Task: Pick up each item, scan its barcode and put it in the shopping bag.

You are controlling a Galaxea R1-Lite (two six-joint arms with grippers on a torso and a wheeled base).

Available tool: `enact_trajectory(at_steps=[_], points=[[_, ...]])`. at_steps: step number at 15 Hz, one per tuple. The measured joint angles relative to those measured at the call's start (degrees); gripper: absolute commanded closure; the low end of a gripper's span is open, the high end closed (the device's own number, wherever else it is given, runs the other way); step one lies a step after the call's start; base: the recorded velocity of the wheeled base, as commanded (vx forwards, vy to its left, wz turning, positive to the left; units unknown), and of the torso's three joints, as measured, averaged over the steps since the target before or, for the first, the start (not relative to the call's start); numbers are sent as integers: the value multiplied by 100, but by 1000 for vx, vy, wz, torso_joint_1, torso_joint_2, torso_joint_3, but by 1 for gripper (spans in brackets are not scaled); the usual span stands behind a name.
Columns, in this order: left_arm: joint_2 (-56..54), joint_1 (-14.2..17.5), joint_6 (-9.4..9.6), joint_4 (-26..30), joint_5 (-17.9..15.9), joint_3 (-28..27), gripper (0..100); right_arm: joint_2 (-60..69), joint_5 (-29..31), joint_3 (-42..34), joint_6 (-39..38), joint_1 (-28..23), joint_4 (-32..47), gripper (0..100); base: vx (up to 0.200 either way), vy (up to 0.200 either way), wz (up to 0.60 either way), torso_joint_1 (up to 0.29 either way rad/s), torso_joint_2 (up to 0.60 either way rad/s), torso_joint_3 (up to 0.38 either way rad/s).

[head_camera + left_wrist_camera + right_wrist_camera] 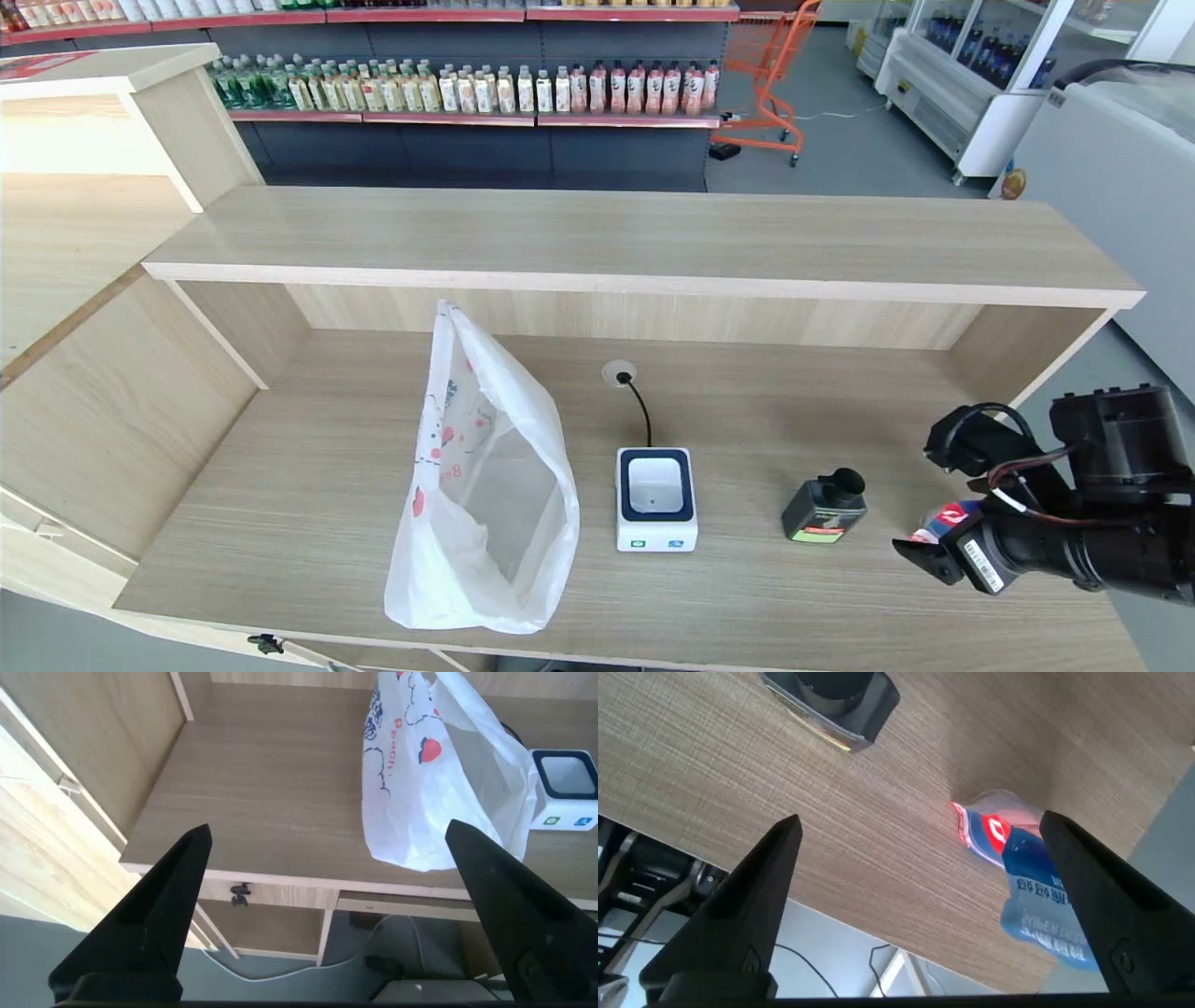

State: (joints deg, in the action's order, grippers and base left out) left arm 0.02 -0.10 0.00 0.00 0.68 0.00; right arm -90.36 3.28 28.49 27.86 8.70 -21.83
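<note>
I count one white plastic shopping bag (481, 485), left of centre in the head view. One barcode scanner (656, 499) sits at centre, with one black cable (640, 401). There are two items to scan: one dark bottle (824, 509) right of centre, and one blue packet (1032, 882). One orange trolley (770, 75) stands upper right. The shelf bottles (467, 89) along the top are too many for me to count.

Left gripper (327, 905) and right gripper (924, 901) both hang with jaws spread.

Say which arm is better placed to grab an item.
Probably right. The open right gripper hangs over the blue pouch, beside the dark bottle; the left gripper is off by the shopping bag.
</note>
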Motion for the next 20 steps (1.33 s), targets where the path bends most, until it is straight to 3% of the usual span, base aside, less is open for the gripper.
enact_trajectory(at_steps=[3, 6, 10, 12, 16, 17, 20], points=[[0, 0, 2, 0, 0, 0, 0, -663, -83, 9, 145, 118, -688, 0, 0, 0, 0, 0, 0, 0], [0, 0, 0, 0, 0, 0, 0, -1157, -695, 87, 149, 204, -1007, 0, 0, 0, 0, 0, 0, 0], [0, 0, 0, 0, 0, 0, 0, -1734, -823, 190, 134, 227, -1635, 0, 0, 0, 0, 0, 0, 0], [0, 0, 0, 0, 0, 0, 0, -1943, -1175, 293, 123, 269, -1716, 0, 0, 0, 0, 0, 0, 0], [0, 0, 0, 0, 0, 0, 0, -2219, -1256, 577, 48, 460, -1734, 0, 0, 0, 0, 0, 0, 0], [0, 0, 0, 0, 0, 0, 0, -2274, -1258, 618, 44, 480, -1782, 100, 0, 0, 0, 0, 0, 0], [0, 0, 0, 0, 0, 0, 0, -2372, -1256, 638, 48, 496, -1832, 100, 0, 0, 0, 0, 0, 0]])
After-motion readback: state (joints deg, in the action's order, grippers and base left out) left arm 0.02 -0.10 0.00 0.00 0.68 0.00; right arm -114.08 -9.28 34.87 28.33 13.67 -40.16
